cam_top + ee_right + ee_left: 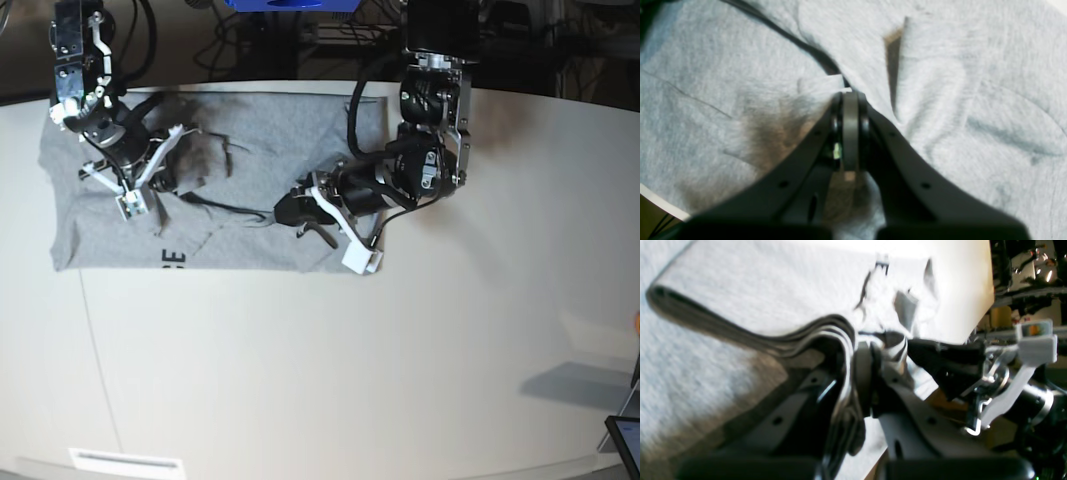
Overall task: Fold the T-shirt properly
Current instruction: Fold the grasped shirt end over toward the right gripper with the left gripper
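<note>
On the table (pixel 420 350), each closed claw, left claw (pixel 300 212) and right claw (pixel 165 172), pinches the T-shirt (pixel 110 235).

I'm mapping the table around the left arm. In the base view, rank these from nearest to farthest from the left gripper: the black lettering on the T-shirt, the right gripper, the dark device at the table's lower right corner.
Measured from the left gripper:
1. Black lettering, printed on the T-shirt, toward picture-left.
2. Right gripper, slightly farther, picture-left.
3. Dark device, far lower-right corner.

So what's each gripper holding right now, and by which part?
The left gripper pinches a bunched stack of T-shirt layers at a folded edge. The right gripper pinches one fabric fold.
</note>
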Robot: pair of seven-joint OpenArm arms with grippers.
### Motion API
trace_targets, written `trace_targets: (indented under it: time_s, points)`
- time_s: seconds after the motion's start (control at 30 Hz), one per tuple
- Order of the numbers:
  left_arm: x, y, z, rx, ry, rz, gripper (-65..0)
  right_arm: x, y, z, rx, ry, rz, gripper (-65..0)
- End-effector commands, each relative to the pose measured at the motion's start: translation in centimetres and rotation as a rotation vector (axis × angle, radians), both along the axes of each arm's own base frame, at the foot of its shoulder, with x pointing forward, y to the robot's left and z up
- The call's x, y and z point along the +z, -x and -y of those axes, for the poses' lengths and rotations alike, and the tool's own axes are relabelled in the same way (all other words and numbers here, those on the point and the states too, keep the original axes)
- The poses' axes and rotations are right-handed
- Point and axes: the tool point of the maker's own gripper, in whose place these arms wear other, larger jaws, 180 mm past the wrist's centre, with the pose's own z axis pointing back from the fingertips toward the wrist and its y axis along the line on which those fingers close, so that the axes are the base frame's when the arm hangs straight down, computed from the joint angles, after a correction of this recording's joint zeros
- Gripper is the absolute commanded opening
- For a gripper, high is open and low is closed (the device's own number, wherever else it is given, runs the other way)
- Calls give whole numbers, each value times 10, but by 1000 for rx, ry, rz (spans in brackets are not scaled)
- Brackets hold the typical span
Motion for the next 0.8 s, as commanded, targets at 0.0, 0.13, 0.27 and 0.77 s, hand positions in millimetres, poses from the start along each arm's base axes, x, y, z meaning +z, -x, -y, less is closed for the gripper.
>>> trace_targets:
  time_s: [0.0,0.13,0.27,0.77]
  points:
    - [17,-10,5,3,40,48,-650,9,-7,2,2,-1,41,-650]
    - [19,-8,12,-22,41,51,-650,9,-7,2,1,0,42,-650]
    - [19,-9,22,-59,39,51,-650,10,-7,2,2,-1,43,-650]
    - [10,-7,39,-127,30,19,-583,10,-8,3,0,0,45,-650]
